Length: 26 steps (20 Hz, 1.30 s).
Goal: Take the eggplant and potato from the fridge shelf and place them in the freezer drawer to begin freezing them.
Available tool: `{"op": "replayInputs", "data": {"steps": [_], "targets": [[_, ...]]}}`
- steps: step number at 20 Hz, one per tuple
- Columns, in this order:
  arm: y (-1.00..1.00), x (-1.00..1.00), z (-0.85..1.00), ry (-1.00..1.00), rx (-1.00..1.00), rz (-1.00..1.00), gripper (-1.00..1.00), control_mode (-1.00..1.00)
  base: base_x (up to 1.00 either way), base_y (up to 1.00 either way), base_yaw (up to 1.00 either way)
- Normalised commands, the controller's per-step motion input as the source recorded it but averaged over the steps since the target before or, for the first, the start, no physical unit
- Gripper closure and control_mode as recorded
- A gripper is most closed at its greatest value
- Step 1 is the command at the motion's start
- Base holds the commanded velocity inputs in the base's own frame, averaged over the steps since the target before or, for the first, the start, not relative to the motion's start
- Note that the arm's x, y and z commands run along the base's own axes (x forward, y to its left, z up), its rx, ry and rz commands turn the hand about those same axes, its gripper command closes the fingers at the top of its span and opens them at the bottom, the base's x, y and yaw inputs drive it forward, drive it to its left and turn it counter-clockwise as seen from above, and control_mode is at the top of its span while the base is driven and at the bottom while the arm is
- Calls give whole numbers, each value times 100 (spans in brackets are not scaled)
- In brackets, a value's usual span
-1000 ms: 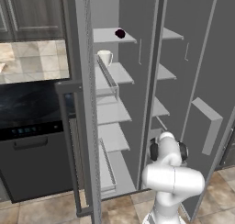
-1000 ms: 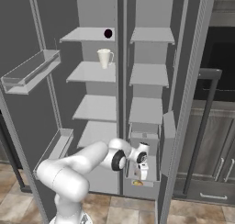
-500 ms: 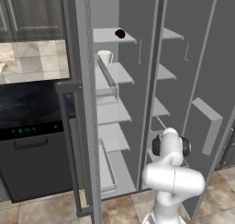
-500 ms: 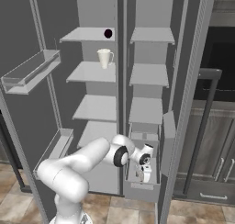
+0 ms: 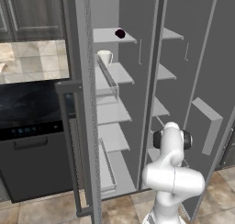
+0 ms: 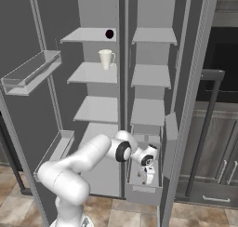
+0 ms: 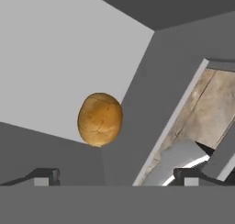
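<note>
Potato [image 7: 100,119] lies in the freezer drawer [image 6: 143,193] below the spread, empty end effector [image 7: 117,177].

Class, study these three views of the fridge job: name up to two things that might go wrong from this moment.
1. The end effector is open and sits low in the freezer drawer; lifting out carelessly, it might clip the drawer wall or nudge the potato.
2. The eggplant rests on the top shelf; such a rounded lump might roll away from a high grasp.
</note>
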Motion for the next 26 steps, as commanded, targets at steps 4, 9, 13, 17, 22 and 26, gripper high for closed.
{"op": "replayInputs", "data": {"steps": [4, 9, 13, 17, 22, 26], "targets": [[2, 0, 28, -8, 0, 0, -100, -100, 0, 0, 0], [1, 0, 32, -4, 0, 0, -100, -100, 0, 0, 0], [7, 0, 18, 0, 0, 0, -100, -100, 0, 0, 0], [11, 0, 21, 0, 0, 0, -100, -100, 0, 0, 0], [14, 0, 35, -3, 0, 0, -100, -100, 0, 0, 0], [4, 0, 69, -8, 0, 0, -100, -100, 0, 0, 0]]}}
